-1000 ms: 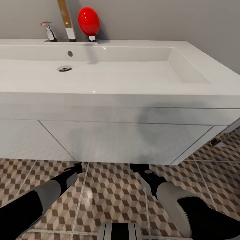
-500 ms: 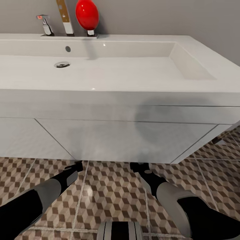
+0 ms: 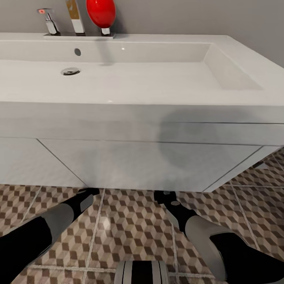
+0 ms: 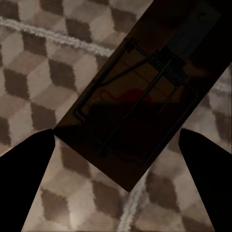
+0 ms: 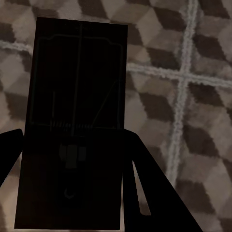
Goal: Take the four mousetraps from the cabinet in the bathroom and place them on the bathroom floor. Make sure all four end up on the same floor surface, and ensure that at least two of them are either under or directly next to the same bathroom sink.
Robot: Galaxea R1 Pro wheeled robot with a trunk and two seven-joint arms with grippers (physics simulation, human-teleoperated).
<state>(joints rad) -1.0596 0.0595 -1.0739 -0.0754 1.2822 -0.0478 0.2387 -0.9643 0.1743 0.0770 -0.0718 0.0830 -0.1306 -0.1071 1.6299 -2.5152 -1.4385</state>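
1. Head view: wide white sink [image 3: 130, 114] w/ cupboard doors below fills most of the scene; drain at basin's left, chrome tap [image 3: 75, 17] and a red egg-shaped object [image 3: 101, 12] on the back ledge against a grey wall.
2. Below the sink, bathroom floor [image 3: 134, 228] shows brown, beige and white cube-pattern tiles w/ pale grout.
3. Both arms reach fwd and down toward the sink's lower edge. Left gripper [image 3: 87, 194] and right gripper [image 3: 165, 196] sit low, near the floor, just in front of the cupboard base.
4. Left wrist view: a mousetrap [image 4: 145, 101], brown board w/ dark wire parts, lies diagonally over the tiles in shadow. Left gripper's [image 4: 116, 145] dark fingers stand wide apart, one each side of the board's near end; can't tell if they touch it.
5. Right wrist view: 2nd mousetrap [image 5: 75, 125], very dark, lengthwise between the right gripper's [image 5: 72, 159] fingers. Fingers sit close at its sides; can't tell if gripping or released.
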